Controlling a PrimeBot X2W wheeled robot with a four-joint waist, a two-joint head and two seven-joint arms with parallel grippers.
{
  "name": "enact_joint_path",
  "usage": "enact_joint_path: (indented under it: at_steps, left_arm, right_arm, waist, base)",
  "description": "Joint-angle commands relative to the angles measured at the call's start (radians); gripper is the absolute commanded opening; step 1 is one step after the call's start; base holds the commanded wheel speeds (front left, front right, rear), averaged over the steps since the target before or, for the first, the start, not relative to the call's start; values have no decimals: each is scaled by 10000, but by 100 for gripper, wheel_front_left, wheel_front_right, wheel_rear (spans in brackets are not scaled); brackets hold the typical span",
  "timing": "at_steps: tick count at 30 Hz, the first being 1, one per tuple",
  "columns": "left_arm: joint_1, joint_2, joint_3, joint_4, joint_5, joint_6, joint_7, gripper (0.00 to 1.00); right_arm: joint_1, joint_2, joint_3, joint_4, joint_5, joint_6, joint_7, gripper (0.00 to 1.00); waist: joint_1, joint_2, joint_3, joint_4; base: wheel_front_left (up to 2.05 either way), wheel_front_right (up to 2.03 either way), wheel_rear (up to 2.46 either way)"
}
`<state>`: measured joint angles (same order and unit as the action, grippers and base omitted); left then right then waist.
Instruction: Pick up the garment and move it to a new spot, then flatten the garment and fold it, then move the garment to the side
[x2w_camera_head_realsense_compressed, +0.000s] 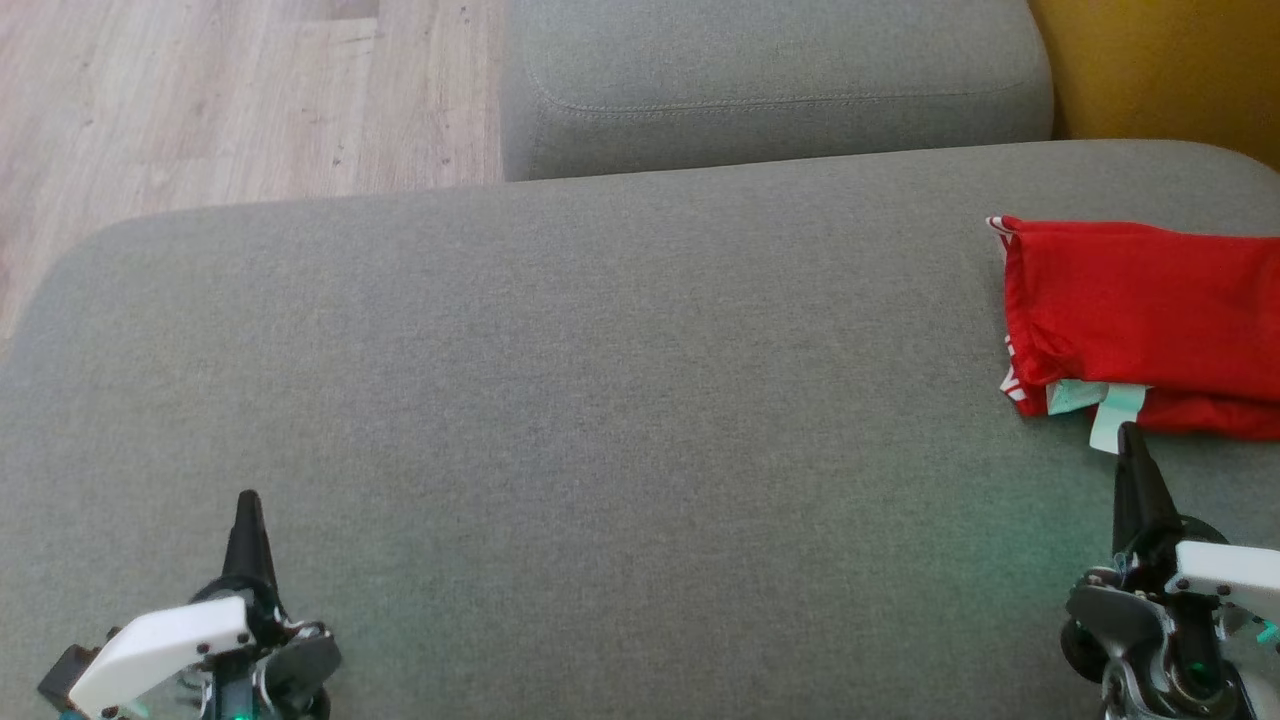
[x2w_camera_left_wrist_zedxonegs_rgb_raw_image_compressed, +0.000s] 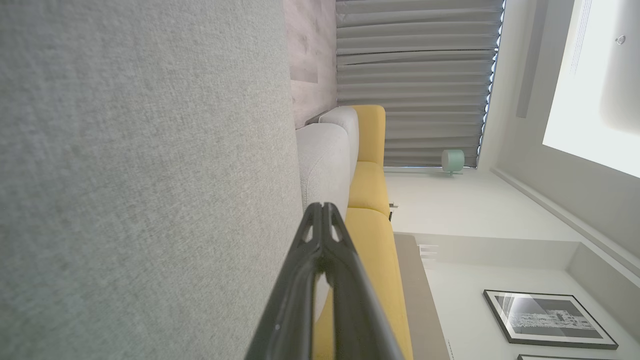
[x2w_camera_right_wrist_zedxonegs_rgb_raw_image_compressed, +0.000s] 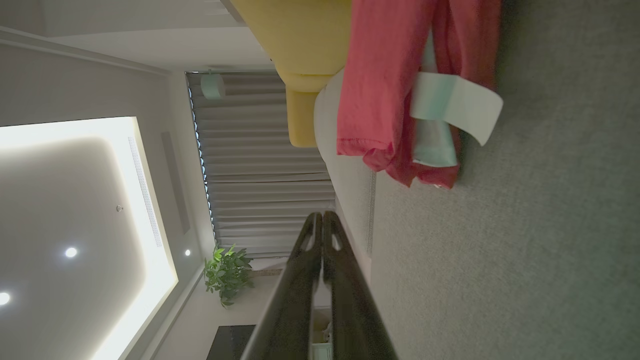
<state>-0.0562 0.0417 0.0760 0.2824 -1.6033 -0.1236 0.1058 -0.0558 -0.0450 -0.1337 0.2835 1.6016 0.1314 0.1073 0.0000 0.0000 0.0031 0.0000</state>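
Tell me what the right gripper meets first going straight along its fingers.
Probably the white label at the near edge of the red garment, just ahead of the right gripper; height is unclear, so it might skim over.

L gripper (x2w_camera_left_wrist_zedxonegs_rgb_raw_image_compressed: 323, 207) is seen w/ fingers pressed together, nothing held, close alongside grey seat fabric (x2w_camera_left_wrist_zedxonegs_rgb_raw_image_compressed: 140, 175). Past the tips a pale cushion (x2w_camera_left_wrist_zedxonegs_rgb_raw_image_compressed: 325, 160) and yellow sofa (x2w_camera_left_wrist_zedxonegs_rgb_raw_image_compressed: 372, 200) are seen. Grey curtain (x2w_camera_left_wrist_zedxonegs_rgb_raw_image_compressed: 415, 75) and framed picture (x2w_camera_left_wrist_zedxonegs_rgb_raw_image_compressed: 547, 320) are noted farther off.
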Motion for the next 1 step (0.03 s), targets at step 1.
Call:
enact_joint_path:
  at_steps: [1]
  left_arm:
    - [-519, 85, 375, -370, -56, -71, 72, 0]
  right_arm:
    - [-522, -52, 200, -387, 71, -7, 59, 0]
  waist:
    - [0, 0, 0, 0]
  base:
    - [0, 0, 0]
